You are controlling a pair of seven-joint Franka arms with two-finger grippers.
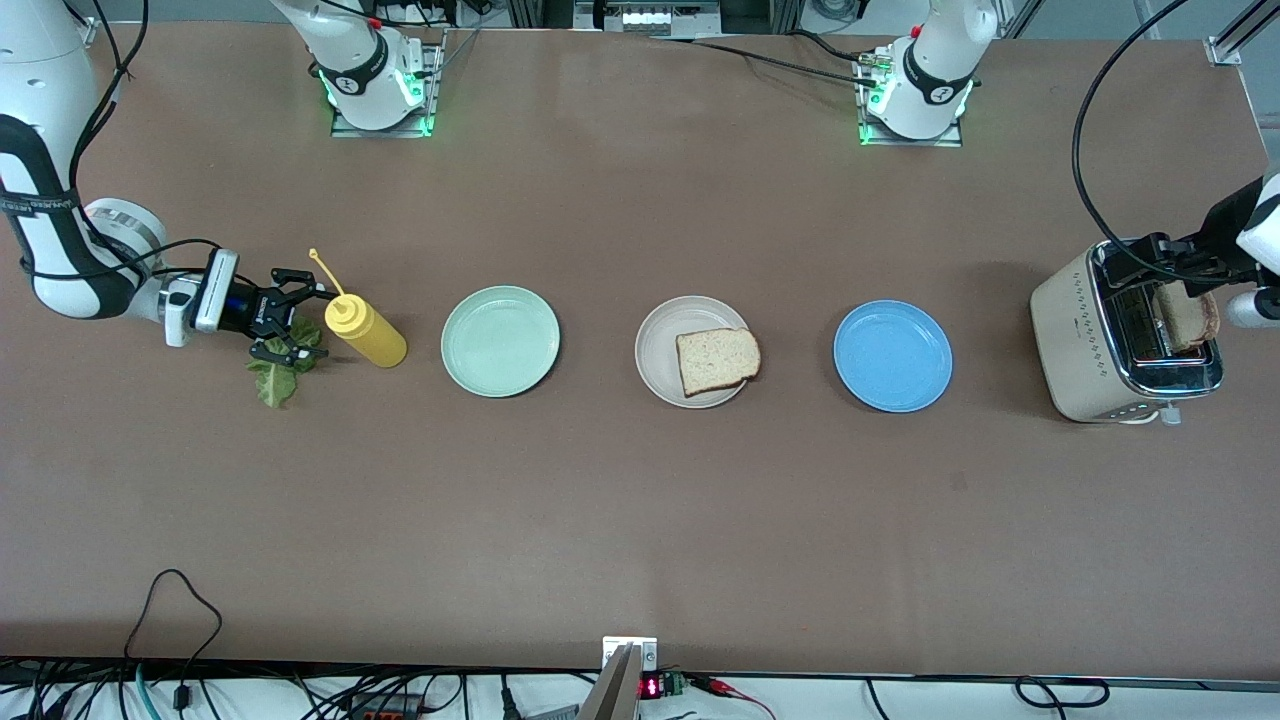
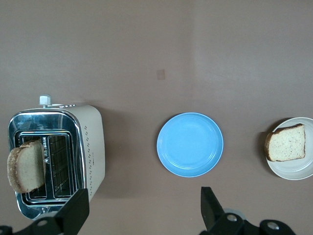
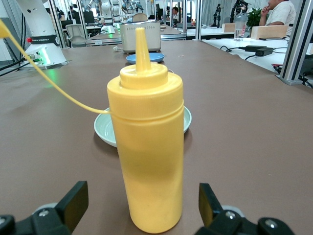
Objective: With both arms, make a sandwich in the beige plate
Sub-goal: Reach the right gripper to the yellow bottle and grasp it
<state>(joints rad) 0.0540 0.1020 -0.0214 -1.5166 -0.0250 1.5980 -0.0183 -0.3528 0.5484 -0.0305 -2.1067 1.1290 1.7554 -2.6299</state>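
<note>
Fingers spread on both grippers; square crusted bread slice [image 1: 717,360] on round beige plate [image 1: 657,350].

A brown table [image 1: 640,520] carries a lettuce leaf [image 1: 275,378], yellow bottle [image 1: 365,330], green plate [image 1: 500,341], beige plate [image 1: 660,350], blue plate [image 1: 892,357] and toaster [image 1: 1090,340].
</note>
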